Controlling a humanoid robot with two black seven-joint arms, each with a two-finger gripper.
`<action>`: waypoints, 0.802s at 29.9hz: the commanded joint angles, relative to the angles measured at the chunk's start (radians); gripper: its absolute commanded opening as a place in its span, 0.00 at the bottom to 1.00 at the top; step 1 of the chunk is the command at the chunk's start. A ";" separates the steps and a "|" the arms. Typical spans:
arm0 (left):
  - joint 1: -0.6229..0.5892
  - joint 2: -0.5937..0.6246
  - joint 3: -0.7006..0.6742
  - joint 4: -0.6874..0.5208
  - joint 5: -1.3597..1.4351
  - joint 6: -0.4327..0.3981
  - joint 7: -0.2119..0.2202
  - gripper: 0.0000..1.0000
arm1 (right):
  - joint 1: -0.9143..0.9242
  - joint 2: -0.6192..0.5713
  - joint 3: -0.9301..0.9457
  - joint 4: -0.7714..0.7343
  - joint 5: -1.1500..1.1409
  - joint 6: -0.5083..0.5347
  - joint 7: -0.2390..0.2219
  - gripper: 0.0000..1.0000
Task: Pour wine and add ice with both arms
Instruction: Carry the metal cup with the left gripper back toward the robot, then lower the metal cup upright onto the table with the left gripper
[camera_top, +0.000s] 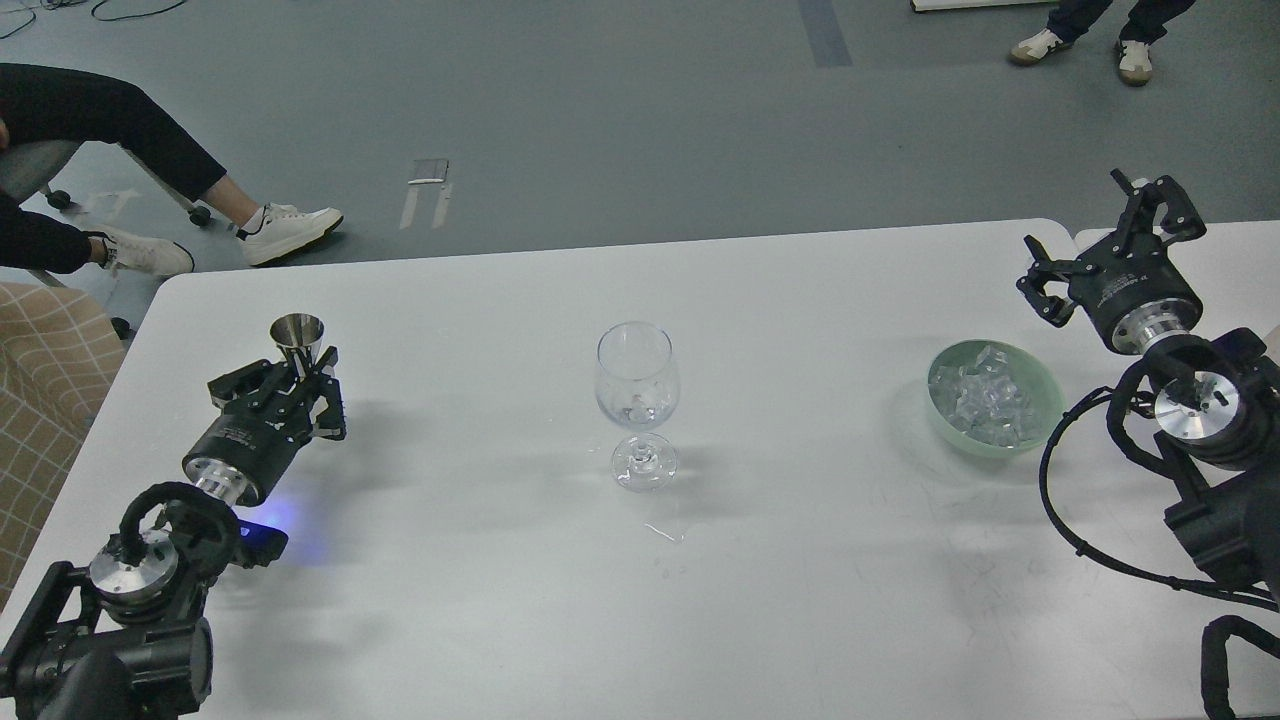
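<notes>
Right tool (1105, 250) spread, beside bowl (1040, 432); ice (985, 400) inside bowl.

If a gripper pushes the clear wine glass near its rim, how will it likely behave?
The clear stemmed wine glass would probably tip: wide bowl, thin stem, small foot. It looks nearly empty, so likely light. Thin glass seems fragile and may slide on the smooth white table.

Wine glass (638, 385) between two arms' tools.
</notes>
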 joint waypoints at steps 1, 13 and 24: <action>-0.010 0.003 0.002 0.011 -0.001 0.000 -0.009 0.00 | 0.007 0.000 -0.032 0.000 -0.001 -0.004 0.000 1.00; -0.022 0.005 0.002 0.052 -0.001 0.000 -0.019 0.00 | 0.016 0.000 -0.046 0.000 -0.001 -0.007 0.000 1.00; -0.022 0.003 0.005 0.073 0.002 0.001 -0.032 0.10 | 0.018 0.000 -0.049 0.000 -0.001 -0.007 -0.001 1.00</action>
